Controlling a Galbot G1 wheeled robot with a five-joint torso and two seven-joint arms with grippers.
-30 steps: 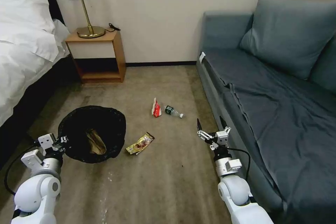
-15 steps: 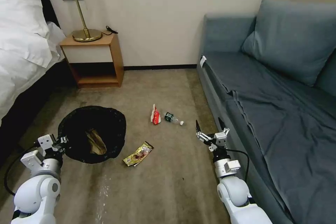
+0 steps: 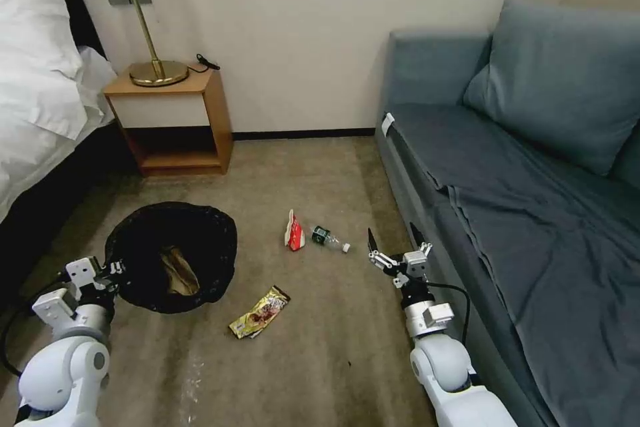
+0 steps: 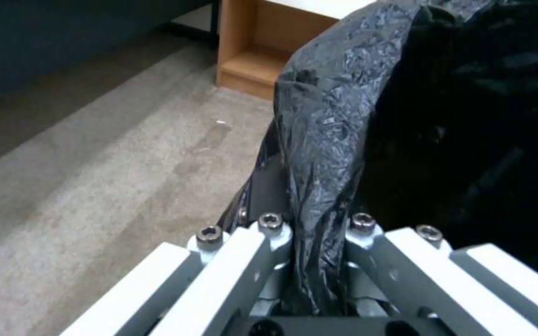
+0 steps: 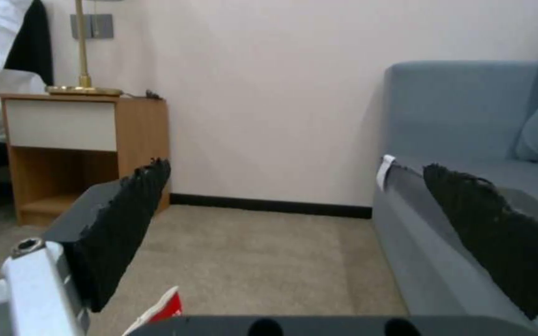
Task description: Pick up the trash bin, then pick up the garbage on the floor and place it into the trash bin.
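Observation:
The trash bin (image 3: pixel 172 257), lined with a crinkled black bag (image 4: pixel 337 121), hangs low at the left, and a brown crumpled paper bag (image 3: pixel 179 271) lies inside it. My left gripper (image 3: pixel 115 271) is shut on its near rim, the bag pinched between the fingers (image 4: pixel 269 233). The garbage lies on the carpet: a gold-brown wrapper (image 3: pixel 260 312), a red-and-white packet (image 3: pixel 293 232) (image 5: pixel 160 310) and a small clear bottle (image 3: pixel 328 238). Just right of the bottle my right gripper (image 3: pixel 395 239) is held above the floor, open, its black pads (image 5: pixel 126 224) wide apart and nothing between them.
A blue sofa (image 3: pixel 527 180) runs along the right, close beside my right arm. A wooden nightstand (image 3: pixel 170 123) with a brass lamp (image 3: pixel 157 70) stands against the far wall. A white-sheeted bed (image 3: pixel 40 107) fills the left. Open carpet lies ahead.
The whole head view has shifted as the camera moved forward and right. The litter now sits nearer my right gripper. The left gripper still holds the bin.

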